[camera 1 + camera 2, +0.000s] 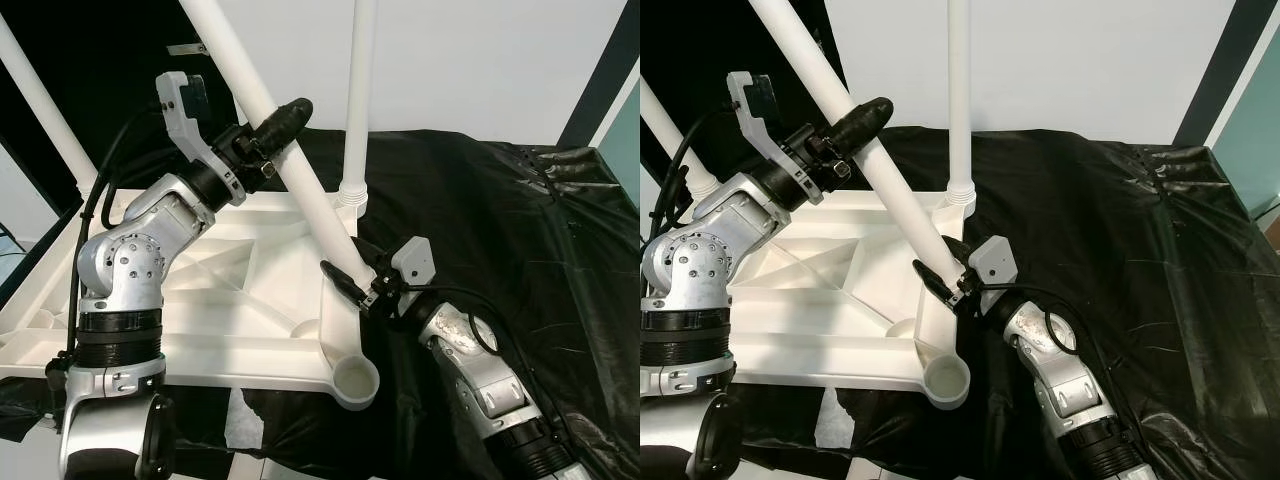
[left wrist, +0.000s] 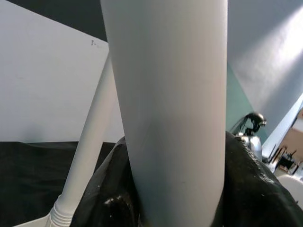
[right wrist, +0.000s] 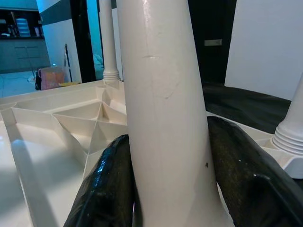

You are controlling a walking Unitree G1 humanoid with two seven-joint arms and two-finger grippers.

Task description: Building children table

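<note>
The left arm is bent at the elbow and raised, its left gripper (image 1: pixel 283 125) clamped high around the slanted leg (image 1: pixel 300 180). The right arm reaches forward low, its right gripper (image 1: pixel 350 280) closed around the same leg's lower end.

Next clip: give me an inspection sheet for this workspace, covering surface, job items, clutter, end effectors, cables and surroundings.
Surface: black sheet, wrinkled, spread under the work.
Job items: white tabletop lying underside up, ribs showing; upright leg seated in the far corner socket; tilted leg held over the tabletop; near corner socket empty; another leg at the left edge.
Clutter: nothing seen.
End effectors: left end effector shut on the tilted leg high up; right end effector shut on it near its lower end.
Cables: black cables on the left arm, a loop on the right arm.
Surroundings: white wall behind.
</note>
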